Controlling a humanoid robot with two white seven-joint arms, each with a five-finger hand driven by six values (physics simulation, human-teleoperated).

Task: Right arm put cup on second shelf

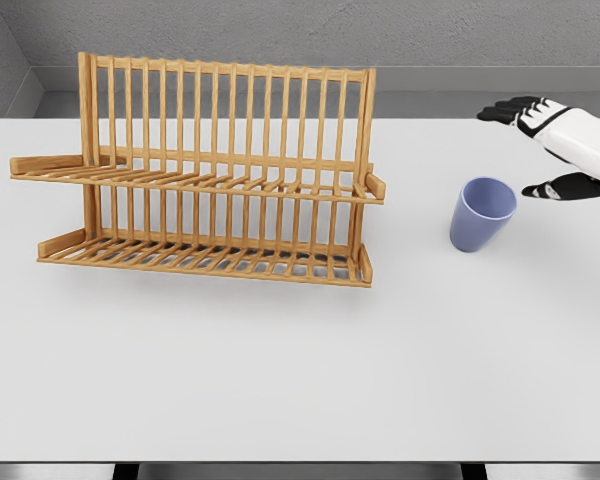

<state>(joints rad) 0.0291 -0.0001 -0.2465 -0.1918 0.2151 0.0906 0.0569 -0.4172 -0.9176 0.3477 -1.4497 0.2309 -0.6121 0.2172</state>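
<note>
- Your blue cup [482, 213] stands upright on the white table [300, 380], well right of the wooden rack [205, 175] with its 2 shelves.
- Your right hand [552, 145] hovers just beside the cup, fingers spread, holding nothing.

Head camera looks down, forward across the table [280, 380].

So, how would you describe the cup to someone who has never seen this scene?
On the white table, look right of the wooden two-tier rack. The cup stands there upright, near the right hand. It is the only blue-purple thing there, and has no handle.
</note>
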